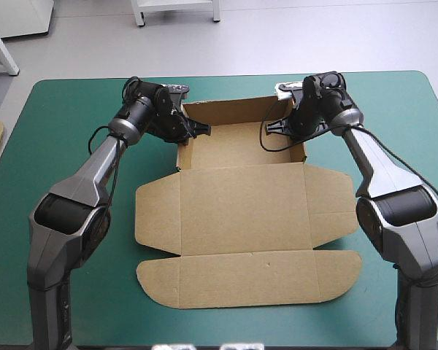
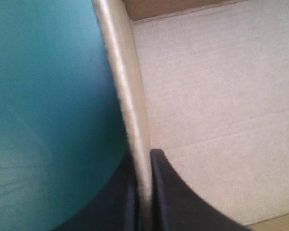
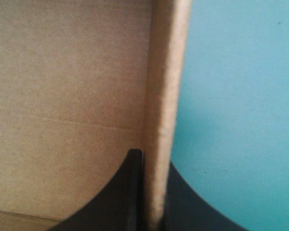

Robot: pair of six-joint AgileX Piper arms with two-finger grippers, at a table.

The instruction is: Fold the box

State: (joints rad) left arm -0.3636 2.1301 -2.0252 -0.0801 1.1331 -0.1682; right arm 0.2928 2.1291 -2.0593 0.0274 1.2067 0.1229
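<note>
Brown box (image 1: 241,204), left tool (image 2: 143,160) pinching one side wall, right tool (image 3: 153,161) pinching the other

Brown box (image 1: 242,211) showing matt corrugated board, fine ribbing running across inner face, cut wall edge looking rough, fibrous. Teal-green desk cover (image 1: 66,146) lying smooth, giving off faint sheen. Black jaws appearing smooth, matt, plastic-like. Grey shells of left arm (image 1: 95,171), right arm (image 1: 387,179) catching light, satin finish, black joints looking duller.
</note>
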